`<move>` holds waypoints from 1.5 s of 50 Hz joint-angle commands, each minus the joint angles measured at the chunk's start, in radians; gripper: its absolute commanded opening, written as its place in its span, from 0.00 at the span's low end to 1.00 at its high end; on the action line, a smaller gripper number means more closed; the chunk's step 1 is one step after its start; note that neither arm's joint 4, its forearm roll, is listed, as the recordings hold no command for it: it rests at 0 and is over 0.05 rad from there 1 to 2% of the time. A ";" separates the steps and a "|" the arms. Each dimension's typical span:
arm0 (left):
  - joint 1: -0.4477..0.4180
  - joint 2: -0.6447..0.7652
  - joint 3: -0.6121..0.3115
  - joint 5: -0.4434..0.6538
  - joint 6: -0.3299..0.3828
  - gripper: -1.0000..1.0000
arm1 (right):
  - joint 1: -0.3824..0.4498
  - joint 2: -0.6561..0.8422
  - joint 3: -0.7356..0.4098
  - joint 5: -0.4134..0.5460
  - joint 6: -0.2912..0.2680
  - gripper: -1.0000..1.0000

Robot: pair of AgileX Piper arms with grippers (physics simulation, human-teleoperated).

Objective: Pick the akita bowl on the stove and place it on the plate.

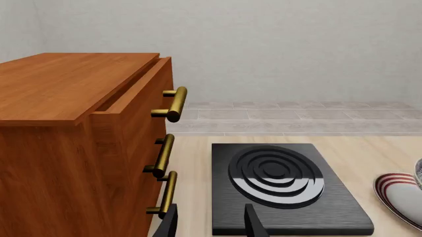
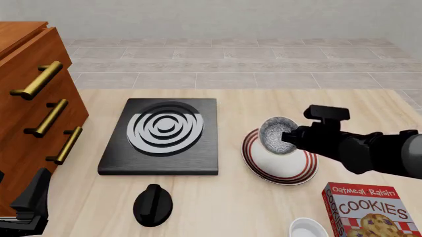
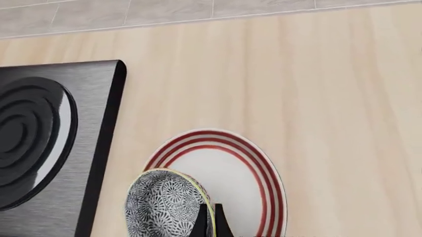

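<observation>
Right pincer [image 2: 285,138] closed on the rim of the akita bowl [image 2: 277,135], fingers pinching its wall; the right wrist view shows the two fingertips [image 3: 208,222] pressed nearly together over the bowl's edge. The bowl is held tilted, its speckled inside turned toward the front camera, and hangs over the near-stove side of the plate [image 2: 285,168]; whether it touches the plate cannot be told. The plate lies directly under this pincer on the desk [image 2: 264,103]. The stove [image 2: 165,136] lies beside the plate, on the side away from the right arm, its burner rings bare.

Left pincer [image 1: 211,224] sits low at the near left corner of the desk, its jaws parted and holding nothing; in the left wrist view the two dark fingers frame the near edge of the stove. A wooden drawer cabinet [image 2: 29,94] with brass handles stands next to it.

Nearer the camera than the stove lies a black knob [image 2: 153,203]. Below the right arm stand a cookie box [image 2: 370,210] and a white bowl [image 2: 309,229], well apart from the left pincer.
</observation>
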 commanded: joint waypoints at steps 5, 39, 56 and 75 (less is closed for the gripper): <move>0.000 0.000 0.000 0.000 0.000 1.00 | -0.025 0.029 0.018 -0.029 -0.002 0.00; 0.000 0.000 0.000 0.000 0.000 1.00 | -0.034 0.131 0.033 -0.086 0.006 0.00; 0.000 0.000 0.000 0.000 0.000 1.00 | -0.037 0.168 0.025 -0.095 0.006 0.00; 0.000 0.000 0.000 0.000 0.000 1.00 | -0.051 0.083 0.053 -0.112 -0.023 1.00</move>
